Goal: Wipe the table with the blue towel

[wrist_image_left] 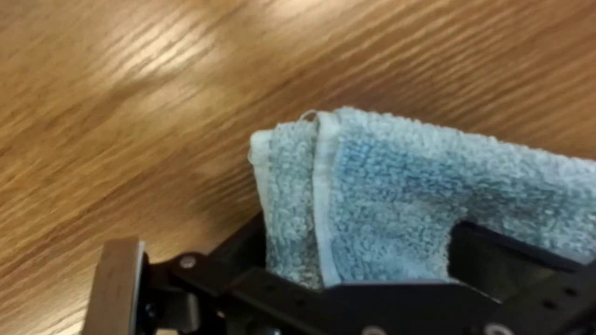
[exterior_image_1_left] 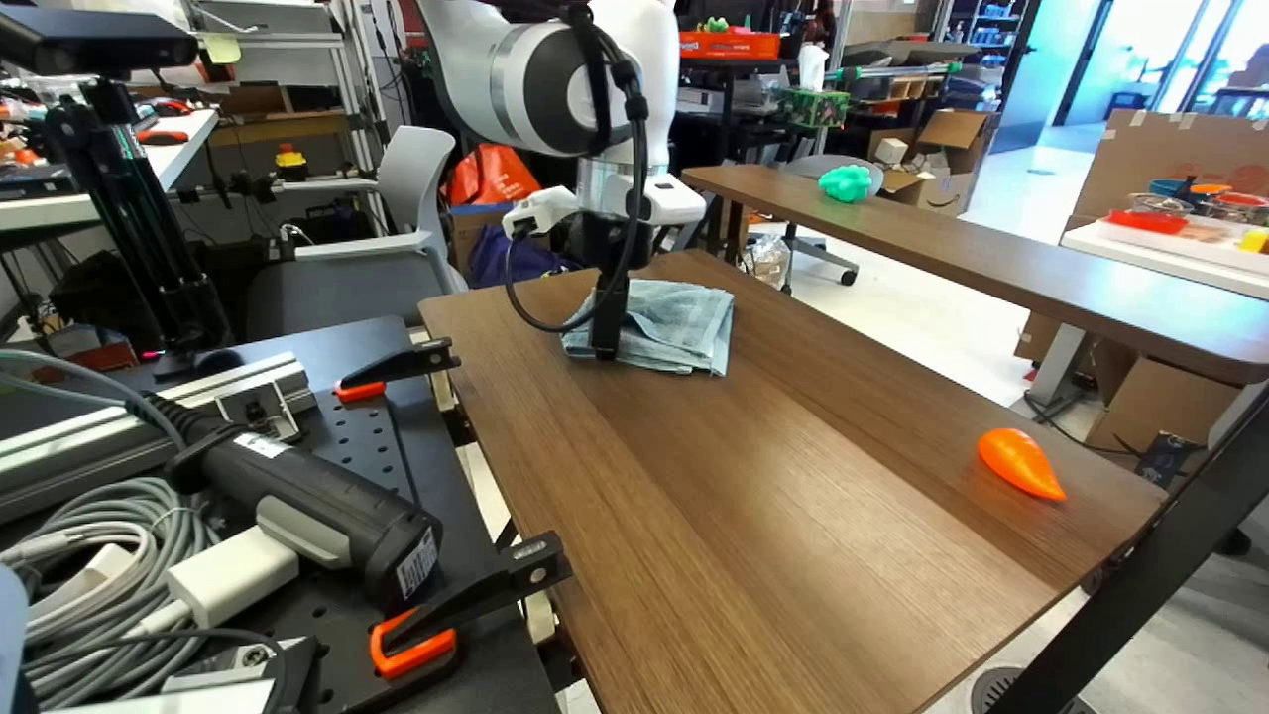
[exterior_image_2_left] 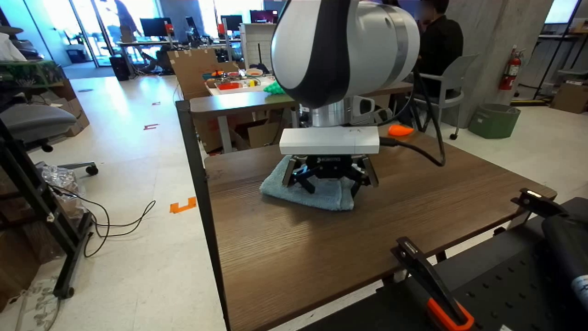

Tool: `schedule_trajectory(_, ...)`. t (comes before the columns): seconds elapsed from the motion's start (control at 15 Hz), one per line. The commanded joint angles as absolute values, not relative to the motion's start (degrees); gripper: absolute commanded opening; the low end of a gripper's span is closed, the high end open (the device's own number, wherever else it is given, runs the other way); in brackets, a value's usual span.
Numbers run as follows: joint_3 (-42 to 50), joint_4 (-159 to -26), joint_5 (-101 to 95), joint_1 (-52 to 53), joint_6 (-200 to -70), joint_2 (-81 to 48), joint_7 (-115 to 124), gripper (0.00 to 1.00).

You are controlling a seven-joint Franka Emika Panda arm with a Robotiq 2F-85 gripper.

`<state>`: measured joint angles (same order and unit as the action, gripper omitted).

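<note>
1. The gripper (exterior_image_2_left: 331,186) points down, its two fingers (exterior_image_2_left: 307,185) apart and reaching the cloth; whether they pinch it is unclear.
2. Directly beneath the gripper, the folded blue towel (exterior_image_2_left: 321,196) lies on the dark brown table (exterior_image_2_left: 321,276), showing more on the gripper's left, as the camera sees it, than on its right.
3. Just above the fingers sits a white housing (exterior_image_2_left: 329,140); a black cable (exterior_image_2_left: 392,142) leaves its right end.
4. Beyond the gripper, to its right, an orange object (exterior_image_2_left: 400,130) lies on the same table.
5. Farther beyond, to its left, a green object (exterior_image_2_left: 274,88) rests on a second table (exterior_image_2_left: 243,103).
6. Nearer the camera, right of the gripper, are two black clamps (exterior_image_2_left: 427,276).
</note>
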<state>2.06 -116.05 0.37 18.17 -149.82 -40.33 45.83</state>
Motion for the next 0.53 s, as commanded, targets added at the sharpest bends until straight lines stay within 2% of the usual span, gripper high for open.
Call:
schedule_trajectory(0.0,2.42,-113.70,3.11,15.44,-147.52,-42.66,45.24,1.00)
schedule_trajectory(0.2,1.90,-116.20,3.86,14.06,-150.38,-39.38,44.53,1.00)
schedule_trajectory(0.47,2.21,-115.02,4.31,13.75,-144.94,-35.32,45.36,1.00)
